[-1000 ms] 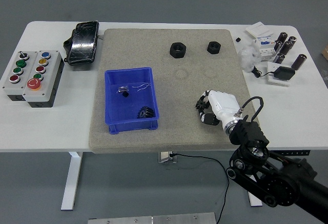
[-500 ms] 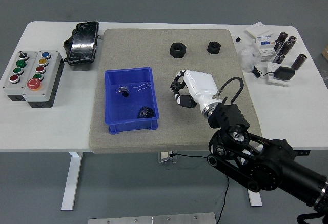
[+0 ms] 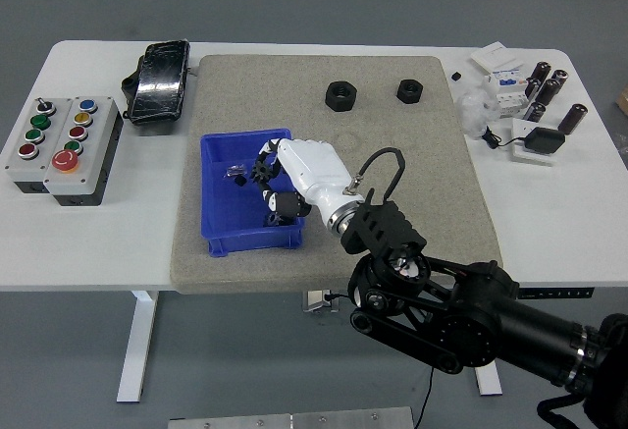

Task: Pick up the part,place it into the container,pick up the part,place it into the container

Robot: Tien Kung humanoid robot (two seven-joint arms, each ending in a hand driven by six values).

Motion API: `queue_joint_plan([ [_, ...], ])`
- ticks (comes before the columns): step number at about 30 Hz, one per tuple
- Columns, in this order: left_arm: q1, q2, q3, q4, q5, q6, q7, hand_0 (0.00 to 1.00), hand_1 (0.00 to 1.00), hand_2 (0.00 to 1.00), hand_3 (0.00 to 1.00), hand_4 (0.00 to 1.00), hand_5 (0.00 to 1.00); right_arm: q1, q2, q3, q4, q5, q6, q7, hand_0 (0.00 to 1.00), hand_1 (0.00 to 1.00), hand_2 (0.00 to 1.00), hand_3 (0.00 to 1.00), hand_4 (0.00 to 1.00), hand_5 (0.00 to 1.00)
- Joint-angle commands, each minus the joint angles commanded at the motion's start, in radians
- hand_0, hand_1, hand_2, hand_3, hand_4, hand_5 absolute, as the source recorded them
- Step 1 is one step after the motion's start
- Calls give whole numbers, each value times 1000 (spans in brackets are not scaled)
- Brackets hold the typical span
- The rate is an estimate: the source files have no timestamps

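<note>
My right hand point(image 3: 269, 184), white with black-jointed fingers, reaches in from the lower right and hangs over the right half of the blue container point(image 3: 224, 215). Its fingers are curled around a small black toothed part point(image 3: 265, 168). Just under the hand a black gear point(image 3: 279, 219) lies in the container, partly hidden. A small metal piece point(image 3: 235, 171) lies in the container's far left. Two black hex nuts point(image 3: 340, 95) point(image 3: 408, 89) sit on the far side of the tan mat point(image 3: 412, 174). My left arm is out of the picture.
A button box point(image 3: 61, 146) stands at the left with a black pouch point(image 3: 157, 80) behind it. Small cylinders, a white device and a cable point(image 3: 525, 105) crowd the table's far right corner.
My right hand has swept left across the mat, from its right side to above the blue container, with its fingers still curled.
</note>
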Motion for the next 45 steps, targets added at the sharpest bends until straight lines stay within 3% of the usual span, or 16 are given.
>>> queue_joint_plan([
  [3,0,-1,-2,0,3,-1,0,665,632,554,608,700,409,0,3,-8,-7,-5,20,6,568,674,709,687,568,258],
  [4,-1,-1,-3,0,5,-1,0,665,631,554,609,700,410,0,4,-11,-9,-8,25,6,754,816,854,822,714,382],
  [15,-1,-2,-3,0,7,-2,0,664,630,555,609,700,411,-10,5,-4,-10,-30,17,-2,765,823,854,841,745,388],
  [19,-2,-3,-1,0,6,-3,-1,664,630,555,608,700,411,-21,-5,42,0,-39,6,1,762,815,836,820,759,397],
  [23,-1,-3,2,0,3,-3,-3,664,630,555,608,700,411,-55,-37,123,27,-16,-40,31,735,786,796,767,755,390],
  [29,5,-5,6,0,-3,-2,-4,665,630,553,607,703,412,-153,-102,282,78,71,-123,128,703,750,768,734,744,370],
  [35,9,-8,14,0,-15,1,-6,665,630,553,606,705,413,-277,-158,469,128,220,-193,275,700,737,753,711,738,352],
  [45,16,-5,28,0,-39,4,-14,664,629,553,606,705,410,-468,-196,739,139,517,-177,528,698,736,748,709,747,353],
])
